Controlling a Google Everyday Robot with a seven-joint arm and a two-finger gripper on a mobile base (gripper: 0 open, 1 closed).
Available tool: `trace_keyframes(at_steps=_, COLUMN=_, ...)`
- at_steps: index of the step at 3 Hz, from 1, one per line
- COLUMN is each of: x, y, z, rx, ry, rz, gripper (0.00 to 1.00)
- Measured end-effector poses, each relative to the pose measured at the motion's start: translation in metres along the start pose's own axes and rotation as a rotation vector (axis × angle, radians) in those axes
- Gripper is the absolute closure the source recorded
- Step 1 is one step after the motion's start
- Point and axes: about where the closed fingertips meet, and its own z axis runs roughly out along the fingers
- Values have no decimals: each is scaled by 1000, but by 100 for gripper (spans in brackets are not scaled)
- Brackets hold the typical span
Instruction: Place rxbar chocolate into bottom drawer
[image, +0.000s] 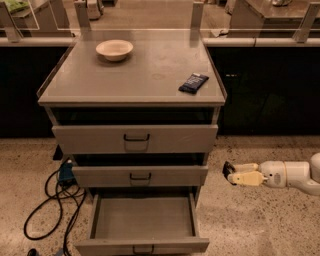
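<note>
Cabinet top (150, 75): bowl (114, 49), rxbar chocolate (193, 83)

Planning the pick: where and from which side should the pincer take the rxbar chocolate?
Likely from above, pinching the rxbar chocolate across its narrow width at mid-length: it lies flat and diagonal near the front right corner of the cabinet top. The pincer hangs right of the middle drawer.

My 1 arm (302, 176) lies nearly level, its white wrist (276, 174) straight behind my gripper (229, 173), which points left and hangs low at the view's right side.
</note>
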Motion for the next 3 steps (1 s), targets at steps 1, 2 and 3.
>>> trace_keyframes(at_steps=1, x=5, y=3, z=4, rx=24, ry=-35, rz=-84, gripper=100)
trace_keyframes(at_steps=2, x=27, y=20, z=27, rx=79, ry=-122, rz=-184, gripper=100)
trace_keyframes(at_steps=3, x=36, y=28, z=55, rx=86, ry=-122, rz=-234, gripper=100)
